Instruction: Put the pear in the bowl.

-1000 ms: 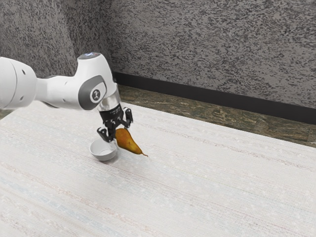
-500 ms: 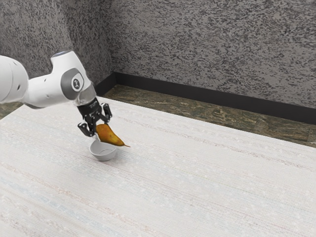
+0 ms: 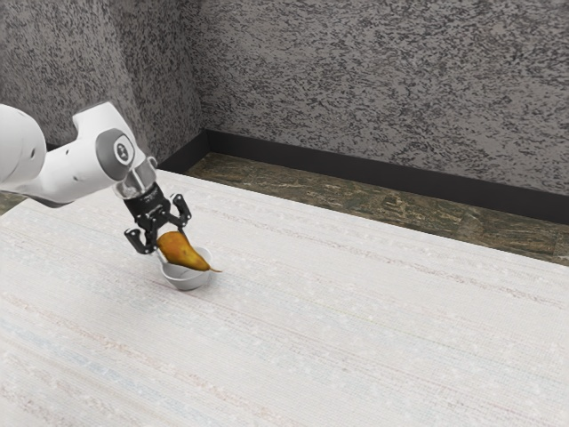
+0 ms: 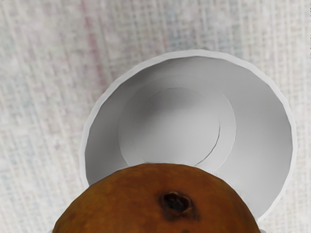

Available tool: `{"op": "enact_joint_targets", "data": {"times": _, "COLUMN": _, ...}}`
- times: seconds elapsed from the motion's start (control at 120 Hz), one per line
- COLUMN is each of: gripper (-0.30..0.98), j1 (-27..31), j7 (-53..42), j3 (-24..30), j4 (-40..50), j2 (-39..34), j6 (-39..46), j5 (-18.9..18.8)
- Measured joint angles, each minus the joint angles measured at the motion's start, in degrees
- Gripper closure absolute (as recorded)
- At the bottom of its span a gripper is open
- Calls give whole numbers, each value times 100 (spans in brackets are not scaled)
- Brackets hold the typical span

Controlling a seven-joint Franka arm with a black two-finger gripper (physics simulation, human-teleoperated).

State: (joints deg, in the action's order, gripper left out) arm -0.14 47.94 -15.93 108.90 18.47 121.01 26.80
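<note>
"What's changed at the gripper [image 3: 173,243]?"

"It has brought the pear [image 3: 184,253] across and down, from off to one side to low over the bowl [image 3: 185,281]. The fruit is pinched between its fingers."

"So we're nearly done?"

"I'd say only the final lowering and the release are left. I can't tell whether the pear touches the bowl."

"Any edge to watch?"

"The rim just under the gripper. The wrist view has the pear's blunt end overlapping one side of it, with open hollow beside; the stem pokes out past the rim. I'd centre it a little, or it could tip out."

"And room for the fingers?"

"Pale tabletop [image 3: 356,338] spreads around the bowl, so opening looks easy. The table's edge lies well beyond the gripper, the wall [image 3: 373,89] farther still."
</note>
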Motion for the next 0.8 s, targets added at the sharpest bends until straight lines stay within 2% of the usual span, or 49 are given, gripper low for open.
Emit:
{"op": "enact_joint_targets", "data": {"times": 0.167, "gripper": 12, "j1": 4, "j7": -284, "j3": 9, "j4": -83, "j2": 15, "j6": -58, "j5": 33}}
{"op": "enact_joint_targets", "data": {"times": 0.342, "gripper": 5, "j1": 4, "j7": -508, "j3": 13, "j4": -101, "j2": 4, "j6": -92, "j5": 43}}
{"op": "enact_joint_targets", "data": {"times": 0.425, "gripper": 4, "j1": -62, "j7": -568, "j3": 24, "j4": -66, "j2": -422, "j6": -217, "j5": -23}}
{"op": "enact_joint_targets", "data": {"times": 0.65, "gripper": 1, "j1": -842, "j7": -504, "j3": 169, "j4": -23, "j2": -2440, "j6": -1114, "j5": -1224}}
{"op": "enact_joint_targets", "data": {"times": 0.717, "gripper": 1, "j1": -813, "j7": -491, "j3": 385, "j4": -405, "j2": -2684, "j6": -1518, "j5": -1678}}
{"op": "enact_joint_targets", "data": {"times": 0.8, "gripper": 1, "j1": -817, "j7": -536, "j3": 560, "j4": -947, "j2": -2785, "j6": -2142, "j5": -2001}}
